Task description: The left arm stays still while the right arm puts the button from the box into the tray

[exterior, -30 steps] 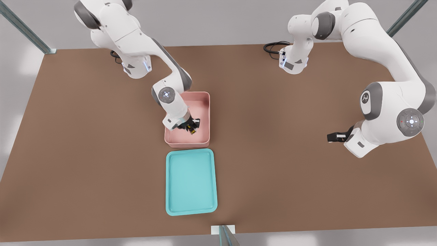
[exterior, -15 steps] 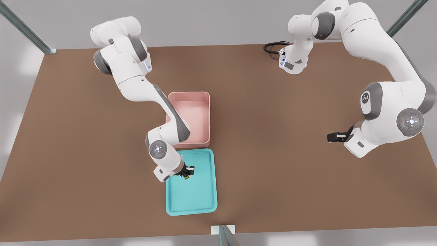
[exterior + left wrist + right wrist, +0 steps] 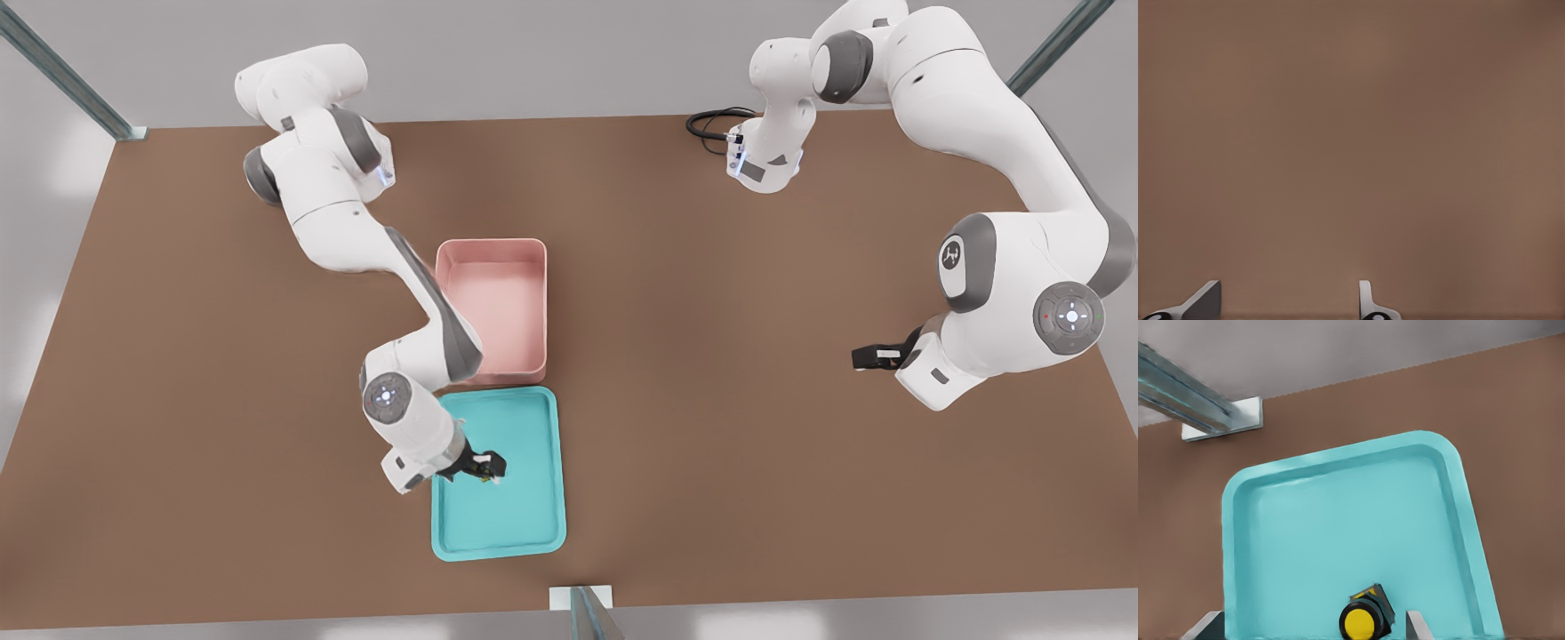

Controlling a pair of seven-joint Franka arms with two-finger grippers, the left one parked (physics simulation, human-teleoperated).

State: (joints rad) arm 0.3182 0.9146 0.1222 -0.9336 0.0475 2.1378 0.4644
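Observation:
The teal tray (image 3: 520,520) lies on the brown table, just in front of the pale pink box (image 3: 498,302), whose visible inside holds nothing. My gripper (image 3: 487,466) hovers low over the tray's half nearest the box, toward the front view's left. It is open. In the right wrist view its fingertips (image 3: 1206,627) stand far apart on either side of the button (image 3: 1365,618). The button, with its yellow cap and black body, lies tipped on the tray (image 3: 1338,520) floor, touching neither finger. It shows as a small dark speck, the button (image 3: 485,480), in the front view.
A metal post with a white bracket (image 3: 580,600) stands at the table's near edge just beyond the tray, and the bracket (image 3: 1221,417) also appears in the wrist view. The parked arm (image 3: 1022,293) occupies the front view's right. A black cable (image 3: 711,120) lies at the far edge.
My gripper carried the button out of the pink box to above the tray, then shifted slightly farther from the box and opened. The button now lies loose on the tray.

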